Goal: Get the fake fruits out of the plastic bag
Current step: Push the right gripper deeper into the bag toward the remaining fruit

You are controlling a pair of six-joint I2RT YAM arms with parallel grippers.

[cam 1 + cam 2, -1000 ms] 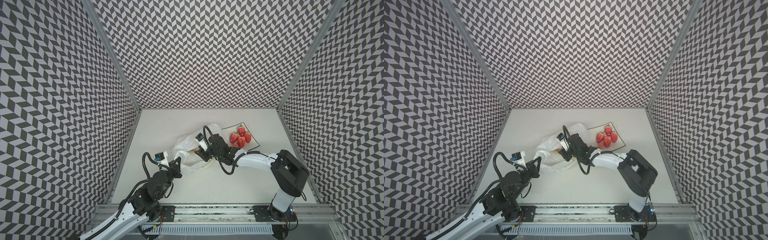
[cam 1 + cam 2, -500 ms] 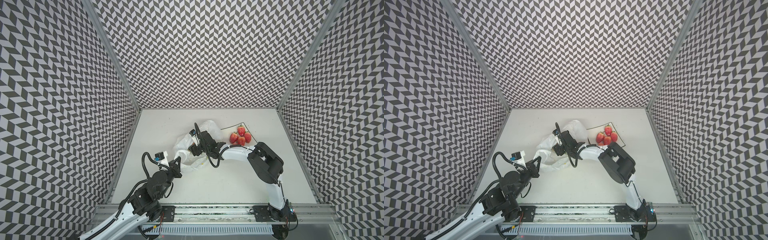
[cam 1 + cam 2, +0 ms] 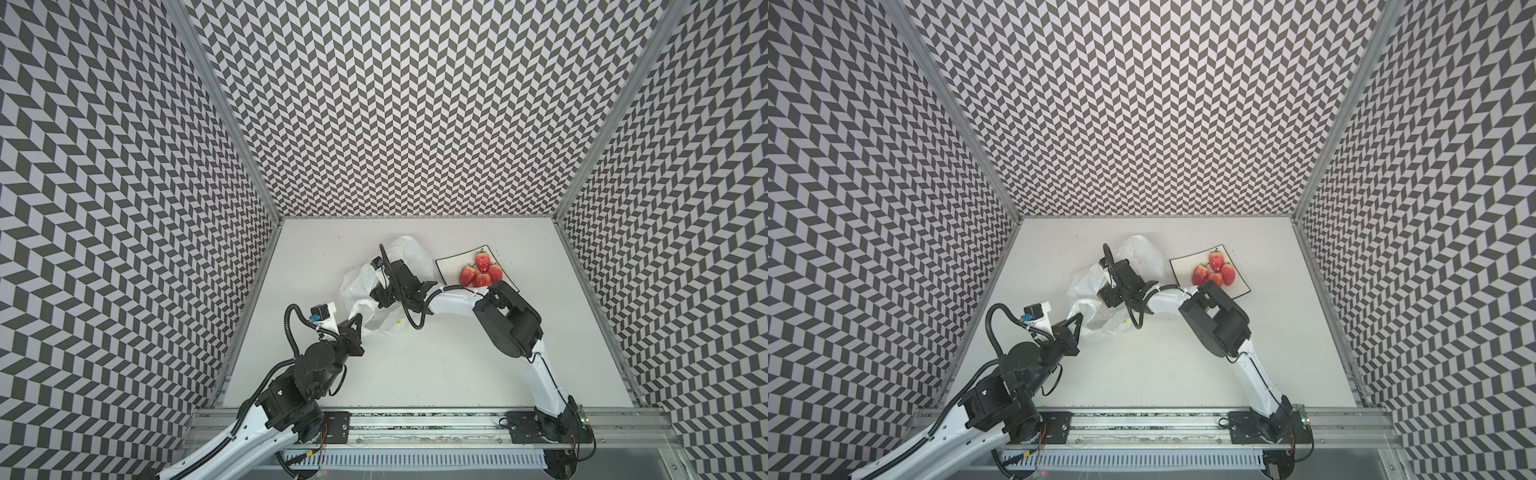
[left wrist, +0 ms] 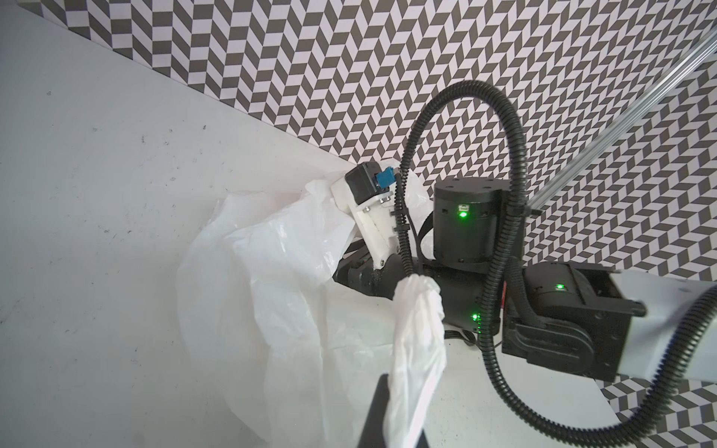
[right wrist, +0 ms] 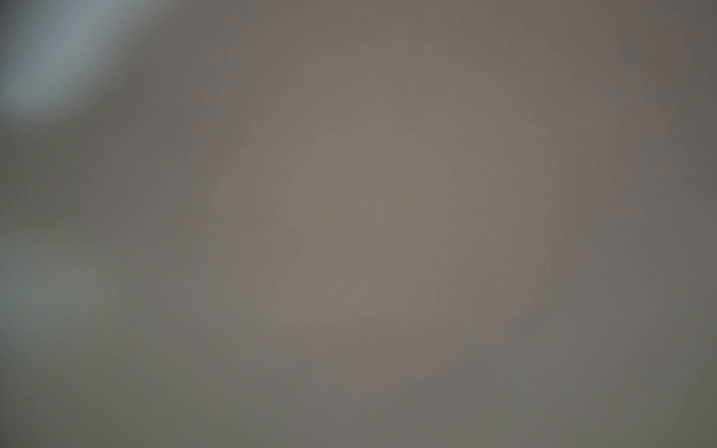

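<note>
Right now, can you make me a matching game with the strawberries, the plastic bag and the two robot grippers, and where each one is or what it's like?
Things:
1. strawberries
2. plastic bag
3. left gripper
4. right gripper

Matches:
A. pinched shut on a bag handle
B. heaped on the plate
C. tips hidden inside the bag
D. white and crumpled

Pairs: 1-B, 2-D, 3-A, 4-C.
</note>
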